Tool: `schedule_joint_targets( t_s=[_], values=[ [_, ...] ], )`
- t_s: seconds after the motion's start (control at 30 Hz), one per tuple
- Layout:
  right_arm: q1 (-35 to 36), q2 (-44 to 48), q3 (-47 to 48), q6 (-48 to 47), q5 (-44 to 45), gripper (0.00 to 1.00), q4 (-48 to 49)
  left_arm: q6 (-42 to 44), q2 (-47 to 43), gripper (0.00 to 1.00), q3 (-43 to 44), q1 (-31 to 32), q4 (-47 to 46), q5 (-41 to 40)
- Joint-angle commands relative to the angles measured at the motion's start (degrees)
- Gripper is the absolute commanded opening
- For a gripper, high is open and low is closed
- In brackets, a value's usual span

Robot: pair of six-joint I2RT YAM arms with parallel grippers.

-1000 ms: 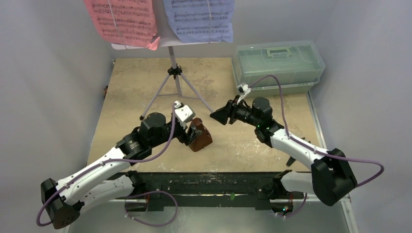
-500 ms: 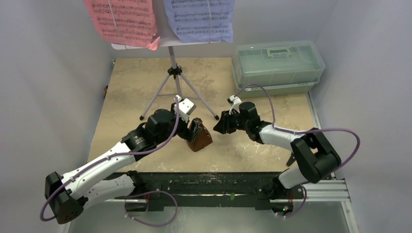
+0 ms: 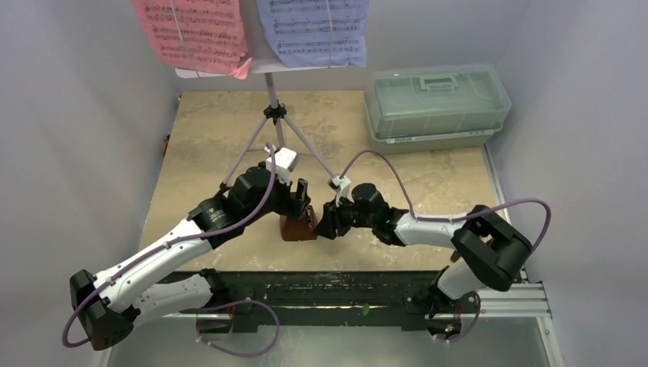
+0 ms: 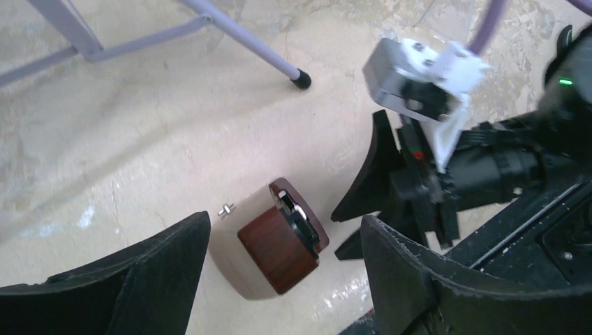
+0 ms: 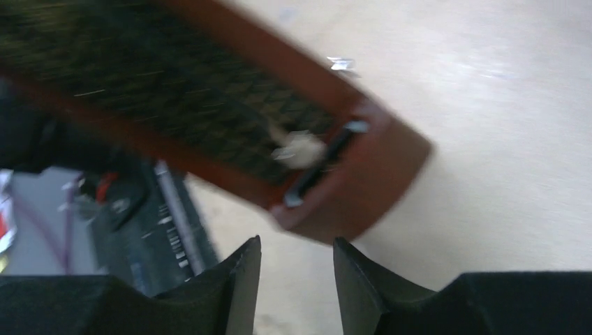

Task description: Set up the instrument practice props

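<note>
The small brown metronome (image 3: 296, 228) rests on the table between the two grippers; I cannot tell if it stands upright. In the left wrist view the metronome (image 4: 276, 252) lies below my left gripper (image 4: 286, 230), which is wide open and not touching it. My left gripper (image 3: 302, 202) hovers just over it. My right gripper (image 3: 325, 222) is right beside it, slightly open and empty (image 5: 297, 244), with the blurred metronome (image 5: 349, 188) just beyond its tips. The lavender music stand (image 3: 271, 92) stands at the back with the pink sheet (image 3: 195, 34) and the pale-blue sheet (image 3: 313, 30) on it.
The translucent green lidded box (image 3: 435, 103) sits at the back right. The stand's tripod legs (image 3: 309, 153) spread just behind the grippers and show in the left wrist view (image 4: 237, 35). A tiny metal winding key sticks out of the metronome's side. The black rail (image 3: 344, 283) runs along the near edge.
My left gripper was already open above the metronome on the table; it has opened wider. My right gripper has swung left and down to the metronome's side.
</note>
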State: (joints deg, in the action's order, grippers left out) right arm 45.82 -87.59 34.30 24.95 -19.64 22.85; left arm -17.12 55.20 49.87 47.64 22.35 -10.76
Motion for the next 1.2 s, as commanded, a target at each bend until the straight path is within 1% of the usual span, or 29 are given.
schedule_joint_targets(
  t_s=[0.0,0.1,0.17,0.27,0.47,0.57,0.77,0.83,0.97,1.03,1.17],
  values=[
    [1.98,6.99,-5.6,2.41,-4.53,0.48,9.8,-7.61,-2.28,0.76,4.57,-0.28,8.58,-1.54],
    [-0.6,10.46,-5.36,2.22,-3.84,0.51,11.77,-9.42,-5.23,0.69,4.16,-0.32,7.87,-1.22],
    [-2.84,10.56,-5.22,1.43,-7.08,0.5,13.27,-10.26,-6.0,0.61,3.69,-0.3,7.66,-1.02],
    [-5.6,9.0,-4.04,0.68,-14.85,0.45,17.59,-11.0,-5.43,0.5,3.23,-0.28,7.84,-0.86],
    [-5.98,6.89,1.97,-2.66,-21.87,0.44,17.26,-10.73,-4.04,0.42,2.63,-0.29,7.72,-0.95],
    [-5.99,5.62,3.92,-2.29,-23.83,0.41,18.07,-10.28,-4.22,0.39,1.62,-0.26,6.56,-0.32],
    [-5.94,2.52,6.85,-1.47,-24.12,0.37,18.23,-8.22,-2.76,0.29,1.09,-0.34,8.18,0.79],
    [-5.93,1.6,7.51,-0.87,-24.09,0.34,18.69,-7.53,-2.8,0.27,0.68,-0.26,8.22,0.83],
    [-5.95,0.66,8.45,0.19,-21.25,0.29,17.91,-6.08,-2.77,0.22,-0.16,-0.33,8.59,0.83],
    [-5.99,-0.07,9.18,0.28,-19.95,0.26,17.07,-5.47,-2.57,0.21,-0.3,-0.27,9.01,0.99],
    [-5.92,-1.82,10.15,1.52,-20.07,0.25,18.45,-4.47,-2.33,0.2,-0.59,-0.3,9.36,1.27]
  ],
)
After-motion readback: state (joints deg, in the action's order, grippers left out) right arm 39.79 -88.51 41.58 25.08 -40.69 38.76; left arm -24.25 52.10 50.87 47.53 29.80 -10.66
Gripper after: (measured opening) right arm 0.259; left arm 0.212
